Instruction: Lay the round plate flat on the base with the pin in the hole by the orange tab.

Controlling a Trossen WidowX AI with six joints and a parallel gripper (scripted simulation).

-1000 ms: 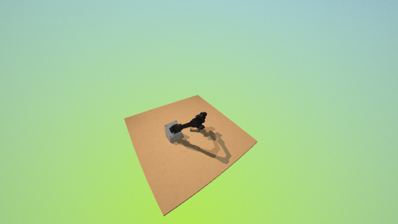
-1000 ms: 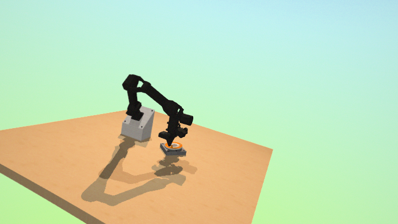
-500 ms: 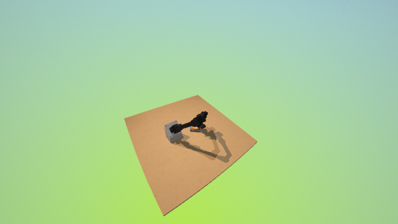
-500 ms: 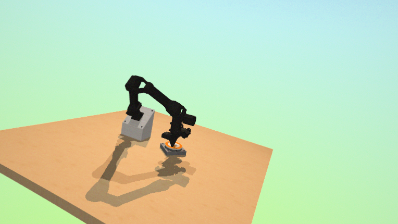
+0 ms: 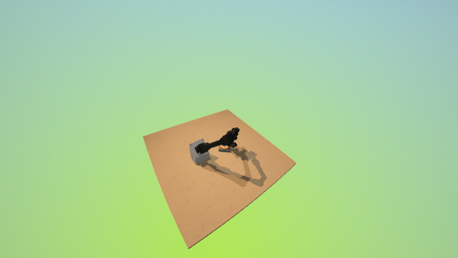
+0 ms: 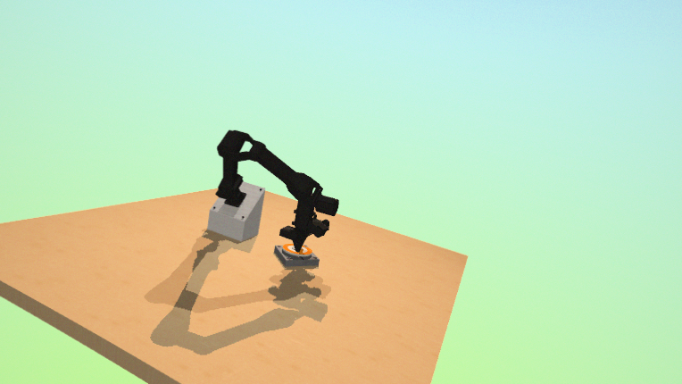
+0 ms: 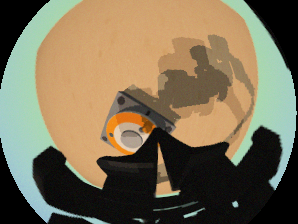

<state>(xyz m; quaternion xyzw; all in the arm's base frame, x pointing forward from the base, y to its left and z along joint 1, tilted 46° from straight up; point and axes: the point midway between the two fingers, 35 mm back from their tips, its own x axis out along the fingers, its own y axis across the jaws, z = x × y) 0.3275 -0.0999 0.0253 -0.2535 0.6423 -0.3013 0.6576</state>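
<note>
One pincer (image 6: 300,249) (closed) over plate (image 6: 292,248).

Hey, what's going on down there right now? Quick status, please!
Gripper shut, jaws empty, tip down at the orange plate. Plate sits on its grey base; contact and pin too small to tell. Nothing else near.

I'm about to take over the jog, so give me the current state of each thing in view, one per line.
pincer: shut, holding nothing, tip pointing down at the round plate's top; contact cannot be confirmed.
round plate: orange, on the grey base around the pale post; whether it lies flat is too small to tell.
post: pale, showing through the plate's centre.
base: grey square, resting on the table.
pin and hole: hidden or too small to tell.
</note>
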